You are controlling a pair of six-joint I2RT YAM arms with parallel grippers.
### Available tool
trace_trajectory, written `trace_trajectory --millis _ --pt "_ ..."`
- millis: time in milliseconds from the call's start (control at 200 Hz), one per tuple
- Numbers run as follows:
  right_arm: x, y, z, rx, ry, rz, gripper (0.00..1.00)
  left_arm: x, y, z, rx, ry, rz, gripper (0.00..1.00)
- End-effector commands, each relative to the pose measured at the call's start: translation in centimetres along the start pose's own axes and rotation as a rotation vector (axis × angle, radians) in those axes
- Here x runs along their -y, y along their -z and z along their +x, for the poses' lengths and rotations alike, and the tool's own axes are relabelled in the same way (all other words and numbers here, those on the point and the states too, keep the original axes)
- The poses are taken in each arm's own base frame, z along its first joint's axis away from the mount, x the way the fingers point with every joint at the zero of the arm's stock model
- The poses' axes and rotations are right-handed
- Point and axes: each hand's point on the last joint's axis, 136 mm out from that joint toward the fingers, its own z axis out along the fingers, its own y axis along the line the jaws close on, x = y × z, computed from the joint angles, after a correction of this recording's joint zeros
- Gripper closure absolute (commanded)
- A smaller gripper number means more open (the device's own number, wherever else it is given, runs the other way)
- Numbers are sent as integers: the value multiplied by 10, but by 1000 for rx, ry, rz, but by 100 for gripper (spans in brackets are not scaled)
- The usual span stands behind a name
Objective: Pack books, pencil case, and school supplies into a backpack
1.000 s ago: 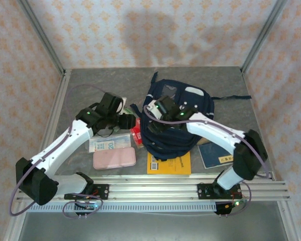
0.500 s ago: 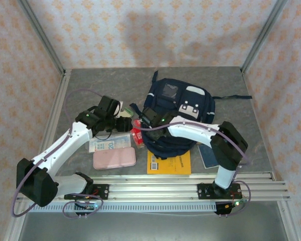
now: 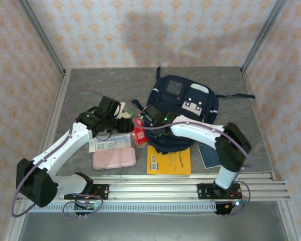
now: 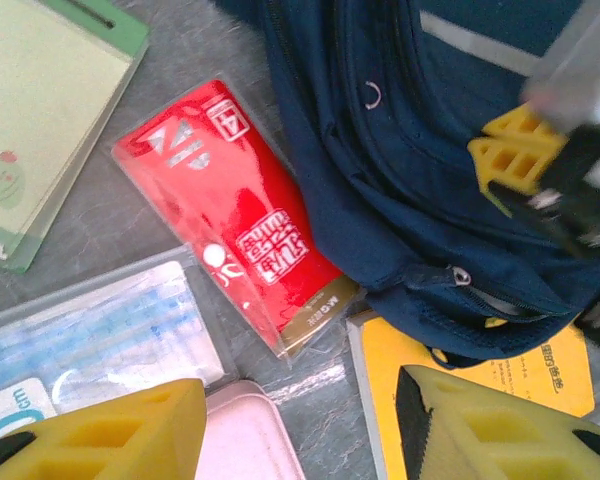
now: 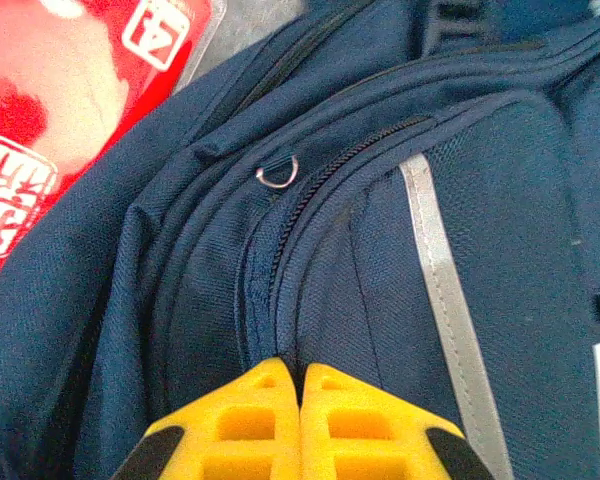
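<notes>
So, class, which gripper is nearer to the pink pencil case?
Left. The left gripper hangs open just beyond the pencil case's far edge. The right gripper is shut at the backpack's zipper seam, farther off past the red packet.

Right tool (image 5: 298,385) swung left, now closed tight at backpack (image 3: 190,100) seam, backpack shifted farther back

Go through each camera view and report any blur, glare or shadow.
Top external: even light, with a broad soft shadow on the back wall. Left wrist: the right gripper is smeared, and glare streaks the wrapper of the red packet. Right wrist: the backpack fabric is sharp, while the red packet is washed out and soft in the corner.
</notes>
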Motion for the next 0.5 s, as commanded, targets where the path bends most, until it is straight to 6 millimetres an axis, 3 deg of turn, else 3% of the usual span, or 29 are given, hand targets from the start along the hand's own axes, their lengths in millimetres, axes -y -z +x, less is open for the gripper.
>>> trace_trajectory --millis 0,235,370,495 --pt "19 36 -18 109 -51 -52 100 23 13 -12 41 -131 21 47" --pt "36 61 -12 187 -195 -193 100 60 -3 -7 31 -356 33 46" --pt "34 70 -13 230 -243 -263 100 75 -12 -5 34 -513 35 46" --pt "31 71 -12 234 -251 -285 100 86 -30 9 -53 -656 49 45"
